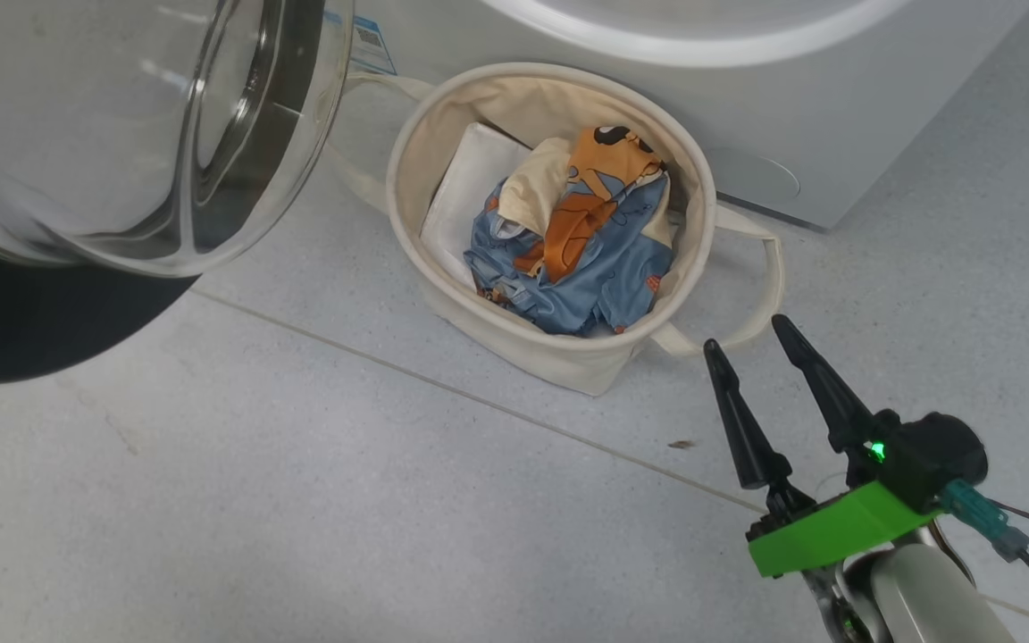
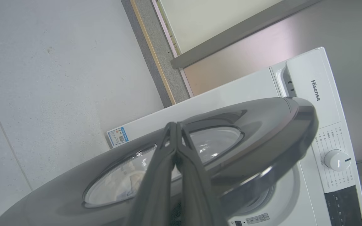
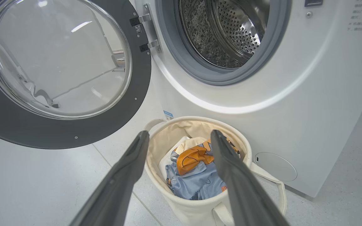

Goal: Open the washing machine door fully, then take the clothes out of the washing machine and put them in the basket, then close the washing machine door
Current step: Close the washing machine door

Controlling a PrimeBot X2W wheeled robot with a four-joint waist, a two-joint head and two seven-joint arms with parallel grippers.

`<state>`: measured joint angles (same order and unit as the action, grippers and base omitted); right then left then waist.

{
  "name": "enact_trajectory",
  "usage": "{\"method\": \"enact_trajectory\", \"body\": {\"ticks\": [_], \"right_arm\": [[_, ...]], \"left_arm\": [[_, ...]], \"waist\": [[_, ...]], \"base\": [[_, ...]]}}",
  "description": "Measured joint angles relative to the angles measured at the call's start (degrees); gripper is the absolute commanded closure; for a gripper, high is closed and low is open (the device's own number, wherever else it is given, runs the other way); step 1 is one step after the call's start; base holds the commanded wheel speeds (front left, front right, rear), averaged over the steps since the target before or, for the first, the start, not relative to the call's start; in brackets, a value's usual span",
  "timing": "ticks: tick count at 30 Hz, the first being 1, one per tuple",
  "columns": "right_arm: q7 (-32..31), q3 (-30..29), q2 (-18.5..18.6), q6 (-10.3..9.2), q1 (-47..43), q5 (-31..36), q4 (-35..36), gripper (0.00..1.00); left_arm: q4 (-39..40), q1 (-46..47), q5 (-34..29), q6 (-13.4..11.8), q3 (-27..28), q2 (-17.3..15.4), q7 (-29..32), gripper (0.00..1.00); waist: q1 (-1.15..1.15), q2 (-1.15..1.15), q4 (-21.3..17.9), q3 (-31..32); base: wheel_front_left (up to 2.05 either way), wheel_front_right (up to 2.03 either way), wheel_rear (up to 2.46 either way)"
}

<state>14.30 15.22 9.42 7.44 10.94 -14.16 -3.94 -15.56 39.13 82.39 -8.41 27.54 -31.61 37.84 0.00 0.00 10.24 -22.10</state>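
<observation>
Clothes [image 1: 573, 237] ahead of right gripper [image 1: 744, 331]

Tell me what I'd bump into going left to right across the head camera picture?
washing machine door → basket → right pincer

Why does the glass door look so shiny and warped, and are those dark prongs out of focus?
Head view: streaks of glare on the washing machine door, whose bulging glass warps the floor behind. Right wrist view: the wide lens bows the front of the washing machine; the open right gripper looks soft, being close. Left wrist view: the shut left gripper blurs likewise.
</observation>
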Motion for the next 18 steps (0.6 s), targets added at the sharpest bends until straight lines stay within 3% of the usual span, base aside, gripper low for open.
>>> {"method": "enact_trajectory", "body": {"ticks": [2,9,18], "right_arm": [[0.0,0.0,-0.01,-0.01,0.01,0.0,-0.08,0.0],[0.0,0.08,-0.11,0.0,0.34,-0.07,-0.29,0.0],[0.0,0.19,-1.64,0.0,0.51,-0.08,-1.53,0.0]], "left_arm": [[2.08,-1.03,0.09,-1.14,-0.6,0.45,1.18,1.0],[6.1,-4.07,-0.03,-1.14,-5.14,1.16,4.86,1.0],[10.59,-8.1,-0.91,2.0,-12.34,3.15,8.57,1.0]], "waist": [[0.0,0.0,0.06,0.11],[0.0,0.0,0.27,0.79],[0.0,0.0,0.01,3.58]], "base": [[0.0,0.0,0.0],[0.0,0.0,0.0],[0.0,0.0,0.0]]}}
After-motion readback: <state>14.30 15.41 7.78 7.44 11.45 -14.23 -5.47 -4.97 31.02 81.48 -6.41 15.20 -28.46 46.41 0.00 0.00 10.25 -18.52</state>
